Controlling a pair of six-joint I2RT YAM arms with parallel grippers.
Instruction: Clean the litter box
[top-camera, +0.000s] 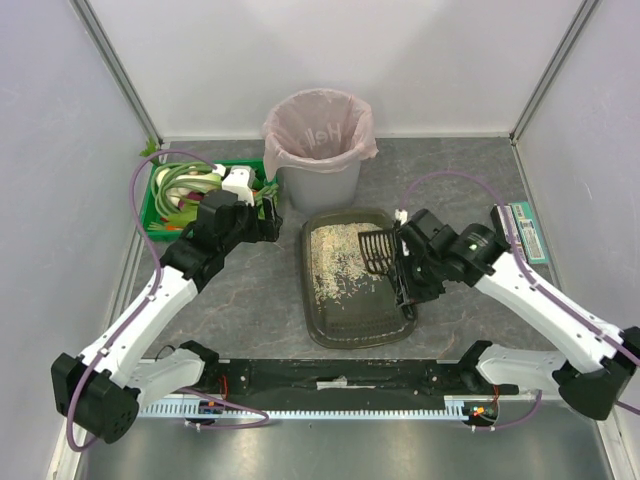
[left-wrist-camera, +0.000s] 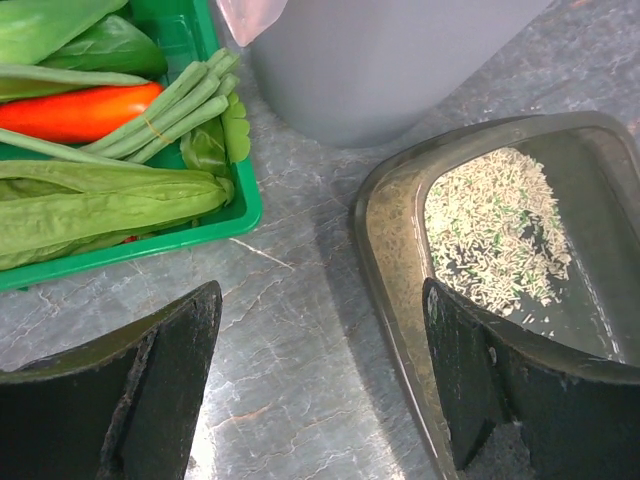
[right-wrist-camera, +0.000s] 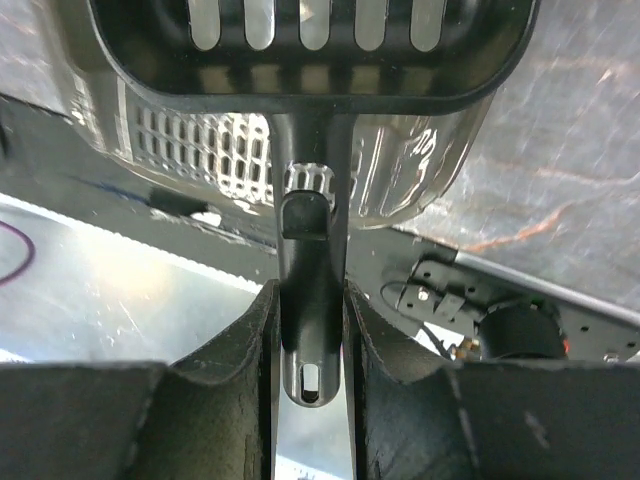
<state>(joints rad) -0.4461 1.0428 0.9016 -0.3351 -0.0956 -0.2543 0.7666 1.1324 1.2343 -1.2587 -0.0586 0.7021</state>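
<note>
The litter box (top-camera: 355, 325) lies midway on the worktop (top-camera: 250, 300), far rim near the bin (top-camera: 320, 165), open room between its left rim and the crate (top-camera: 157, 212), where the left claw (left-wrist-camera: 320, 340) hovers released, while the right claw (right-wrist-camera: 308, 310), angled over its right rim, grasps the scoop (top-camera: 374, 250) by the handle.

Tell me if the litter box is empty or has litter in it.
Not empty. Beige litter covers the far part of the litter box; its near floor is mostly bare.

Litter box (top-camera: 362, 318) — shallow olive tray, beige litter (top-camera: 335, 255) far-left
</note>
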